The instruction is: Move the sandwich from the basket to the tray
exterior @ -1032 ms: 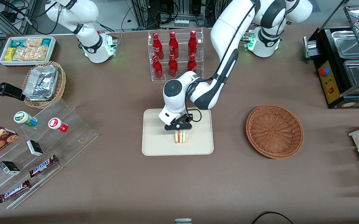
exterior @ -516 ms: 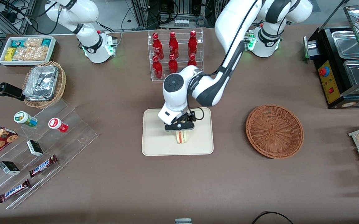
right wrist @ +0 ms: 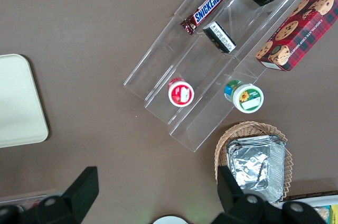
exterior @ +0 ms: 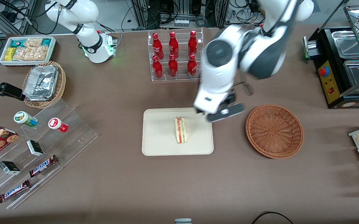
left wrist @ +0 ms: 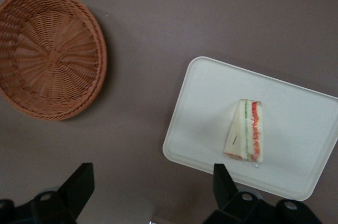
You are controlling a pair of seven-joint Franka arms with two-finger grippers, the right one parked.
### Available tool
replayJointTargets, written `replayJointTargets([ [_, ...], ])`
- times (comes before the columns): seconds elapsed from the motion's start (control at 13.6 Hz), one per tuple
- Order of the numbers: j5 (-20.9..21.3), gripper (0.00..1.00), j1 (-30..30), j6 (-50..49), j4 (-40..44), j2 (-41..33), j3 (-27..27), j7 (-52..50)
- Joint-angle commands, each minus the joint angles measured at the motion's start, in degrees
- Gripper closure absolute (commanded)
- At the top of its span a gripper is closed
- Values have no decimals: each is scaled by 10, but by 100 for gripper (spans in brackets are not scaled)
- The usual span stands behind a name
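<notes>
Take the tray (exterior: 154, 146) as your landmark. The sandwich (exterior: 180, 129) now stands on it alone, on edge near the middle, its red and green filling facing the front camera, with nothing touching it. Half a second ago your gripper was directly over that wedge; it has since let go and lifted away.

Moving toward the working arm's end of the table, the gripper (exterior: 225, 113) now hangs above the tray's corner, between the tray and the basket (exterior: 274, 131), well clear of the sandwich. In the wrist view the jaws stand wide apart with nothing between them. The front view blurs them, so take their exact height as uncertain, though it looks well above the table.

The basket, farther along again, holds nothing and sits apart from the tray.

For you this means the transfer looks finished: the sandwich is out of the basket and resting inside the tray's rim. What remains, by my reading, is only to withdraw the arm.
</notes>
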Motion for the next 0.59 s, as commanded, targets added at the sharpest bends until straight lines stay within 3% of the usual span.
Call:
replayJointTargets([
  [0.0,8,1,43,-61,-25,-54,-5,55],
  [0.52,10,1,202,-105,-89,-165,-6,296],
])
